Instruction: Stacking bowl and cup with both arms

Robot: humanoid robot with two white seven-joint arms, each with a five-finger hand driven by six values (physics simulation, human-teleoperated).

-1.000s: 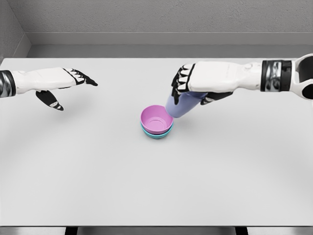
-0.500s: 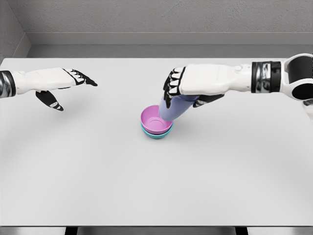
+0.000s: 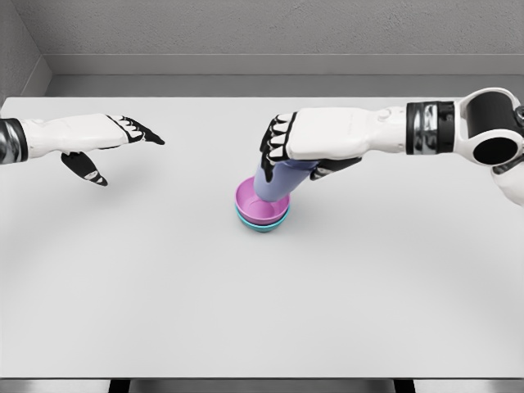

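The right hand (image 3: 315, 135) has its fingers (image 3: 274, 139) wrapped around the lavender cup (image 3: 274, 178), whose long axis tilts down-left, its lower end inside the pink bowl (image 3: 260, 204) (nested in a teal bowl (image 3: 264, 226)). The left hand (image 3: 94, 135), fingers relaxed and empty, hangs well left of the bowls over the worktop (image 3: 164, 295).

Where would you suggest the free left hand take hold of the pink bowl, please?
Probably the pink bowl's left rim, coming in from the left. That rim is bare, while the right hand holds the lavender cup tilted into the bowl from the right. It sits nested in a teal bowl, so the lower wall is covered. The left hand hangs open.
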